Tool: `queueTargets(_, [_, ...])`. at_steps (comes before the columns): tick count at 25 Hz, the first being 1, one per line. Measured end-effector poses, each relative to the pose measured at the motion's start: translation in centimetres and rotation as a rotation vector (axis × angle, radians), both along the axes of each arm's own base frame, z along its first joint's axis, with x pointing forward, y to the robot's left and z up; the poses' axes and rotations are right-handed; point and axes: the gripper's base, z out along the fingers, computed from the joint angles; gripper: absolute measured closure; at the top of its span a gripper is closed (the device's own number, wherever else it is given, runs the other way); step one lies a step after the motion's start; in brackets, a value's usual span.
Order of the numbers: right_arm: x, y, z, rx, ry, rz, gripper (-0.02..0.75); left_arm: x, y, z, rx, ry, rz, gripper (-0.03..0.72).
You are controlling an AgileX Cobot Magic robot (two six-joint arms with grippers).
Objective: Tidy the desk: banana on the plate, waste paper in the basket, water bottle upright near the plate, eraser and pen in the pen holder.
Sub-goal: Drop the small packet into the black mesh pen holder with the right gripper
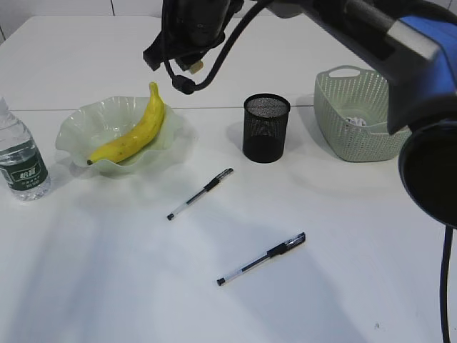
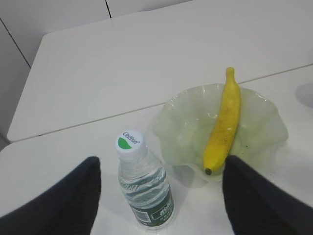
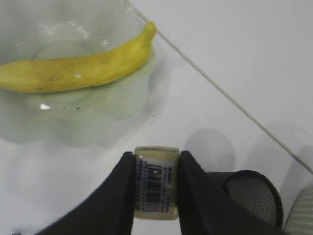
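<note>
A yellow banana lies in the pale green plate. The water bottle stands upright to the left of the plate. My right gripper hangs above the table between plate and black mesh pen holder, shut on a yellowish eraser with a barcode label. Two pens lie on the table in front. Crumpled paper shows inside the green basket. In the left wrist view my left gripper is open above the bottle, its fingers apart from it.
A seam between two tabletops runs behind the plate and holder. The right arm and its cable cross the upper right of the exterior view. The pen holder sits just right of the held eraser.
</note>
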Motion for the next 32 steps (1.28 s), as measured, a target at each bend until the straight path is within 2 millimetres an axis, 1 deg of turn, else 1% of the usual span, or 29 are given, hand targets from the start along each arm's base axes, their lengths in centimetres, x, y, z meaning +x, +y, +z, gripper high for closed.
queueTargets(4, [1.2, -1.7, 0.5, 0.008, -0.06, -0.115, 0.552, 0.0, 0.0, 0.0, 0.0, 0.0, 0.0, 0.138])
queueTargets(7, [2.4, -3.7, 0.6, 0.028, -0.066, -0.182, 0.552, 0.0, 0.0, 0.0, 0.0, 0.0, 0.0, 0.139])
queueTargets(12, [4.5, -7.8, 0.6, 0.079, -0.066, -0.294, 0.552, 0.0, 0.0, 0.0, 0.0, 0.0, 0.0, 0.139])
queueTargets(16, [5.8, -10.2, 0.7, 0.153, -0.063, -0.337, 0.552, 0.0, 0.0, 0.0, 0.0, 0.0, 0.0, 0.139])
queueTargets(20, [6.3, -11.3, 0.7, 0.22, -0.053, -0.361, 0.552, 0.0, 0.0, 0.0, -0.003, 0.0, 0.001, 0.142])
queueTargets(25, [6.6, -11.5, 0.4, 0.278, -0.022, -0.363, 0.552, 0.0, 0.0, 0.0, -0.007, 0.0, 0.002, 0.143])
queueTargets(29, [6.9, -11.4, -0.7, 0.296, 0.012, -0.364, 0.552, 0.0, 0.0, 0.0, -0.009, 0.001, 0.003, 0.146])
queueTargets(32, [7.1, -11.2, -1.9, 0.295, 0.052, -0.368, 0.552, 0.0, 0.0, 0.0, -0.009, 0.001, 0.003, 0.147])
